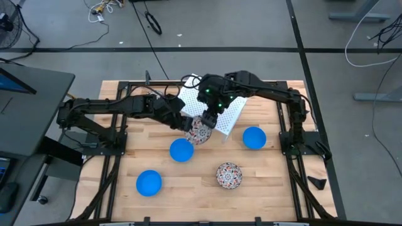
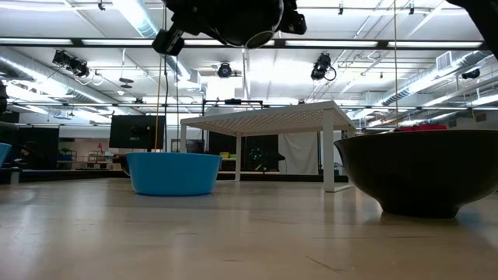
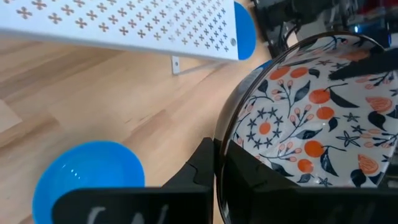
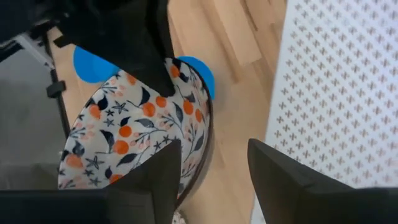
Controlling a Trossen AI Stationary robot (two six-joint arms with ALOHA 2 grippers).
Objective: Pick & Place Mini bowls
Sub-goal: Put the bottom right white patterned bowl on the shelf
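A wooden surface [image 1: 201, 188] carries a white perforated rack [image 1: 233, 113] near its far edge. Both arms meet just in front of the rack. The left end effector [image 3: 219, 163] pinches the rim of a patterned bowl [image 1: 200, 130] held above the surface. The right end effector [image 4: 214, 163] stands spread, one finger inside that bowl. Three blue bowls [image 1: 181, 150] and another patterned bowl [image 1: 228, 175] sit apart nearer the front.
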